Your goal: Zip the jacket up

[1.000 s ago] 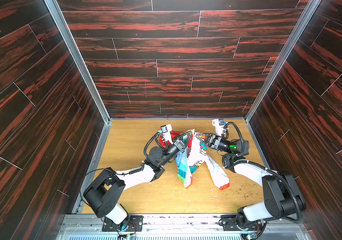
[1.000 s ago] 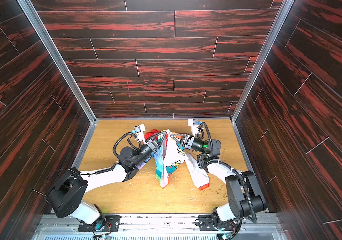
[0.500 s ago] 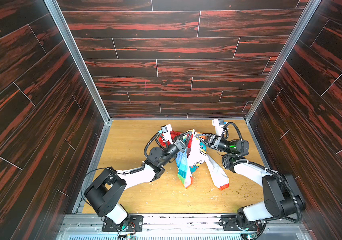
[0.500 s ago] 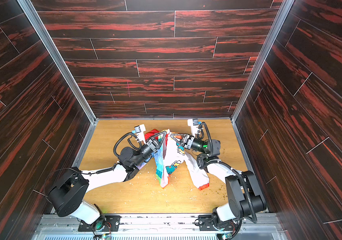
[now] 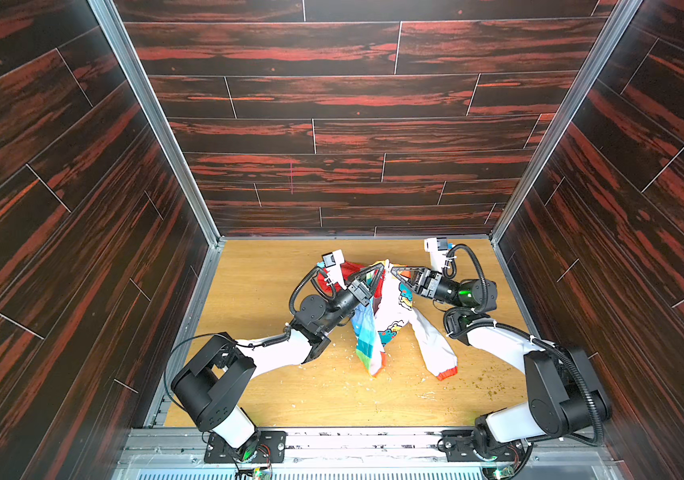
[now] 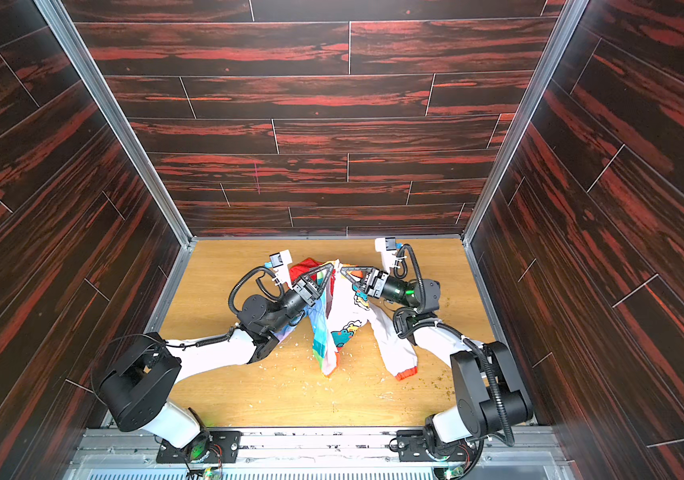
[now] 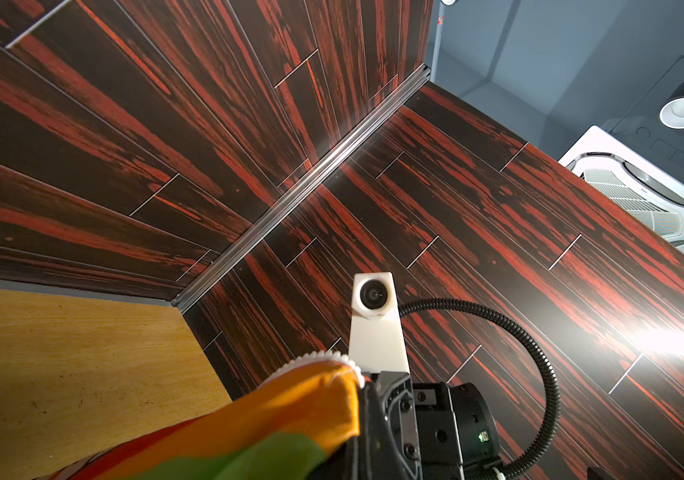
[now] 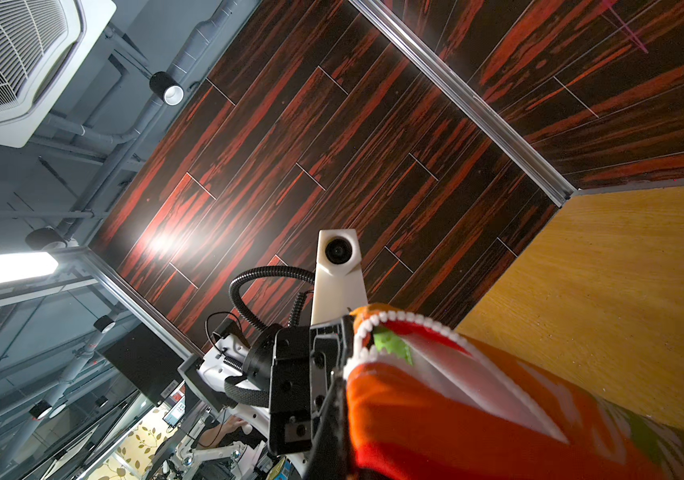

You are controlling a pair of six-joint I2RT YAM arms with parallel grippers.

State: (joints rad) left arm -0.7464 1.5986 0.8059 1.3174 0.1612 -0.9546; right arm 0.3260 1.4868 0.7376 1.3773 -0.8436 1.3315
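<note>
Hanging from both grippers over mid-table (image 5: 265,291): jacket (image 5: 388,320), lower end reaching the table. Left gripper (image 5: 381,270) jaws clamped on the rainbow half's top edge; right gripper (image 5: 393,271) jaws clamped on the white half's.

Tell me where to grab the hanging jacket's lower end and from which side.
The jacket hangs in a narrow fold, its lower tip down by the table. I'd pinch that tip across the fold, from the near side: the left gripper and right gripper, shut on its top edges, crowd the far end.
</note>
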